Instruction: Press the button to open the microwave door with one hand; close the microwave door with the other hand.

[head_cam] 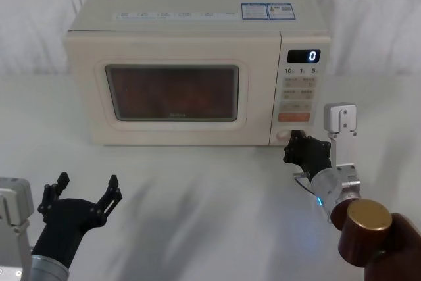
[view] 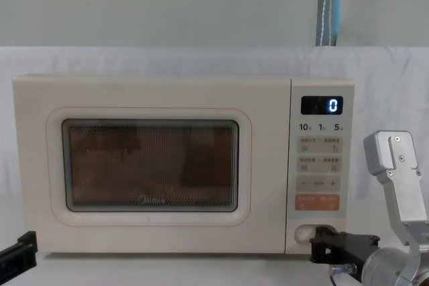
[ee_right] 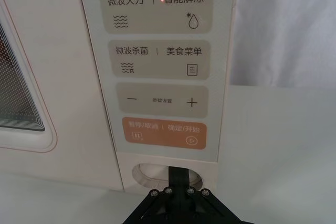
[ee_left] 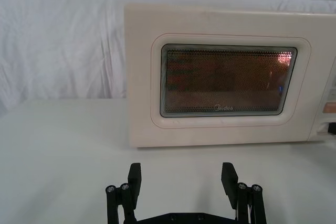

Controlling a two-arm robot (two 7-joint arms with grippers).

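Two black angular grippers sit before the oven on the white desk (head_cam: 197, 189). Nearest the robot, the left gripper (head_cam: 85, 192) hovers low at the left with fingers spread wide, well short of the cream microwave door with its dark glass window (head_cam: 172, 93), which looks shut. Farther forward, the right gripper (head_cam: 297, 144), fingers drawn together to a narrow tip, points straight at the wide cream pill-shaped button (ee_right: 153, 171) at the foot of the control panel (ee_right: 157, 66), touching or nearly so. The button's long axis runs sideways; the right arm is far nearer.
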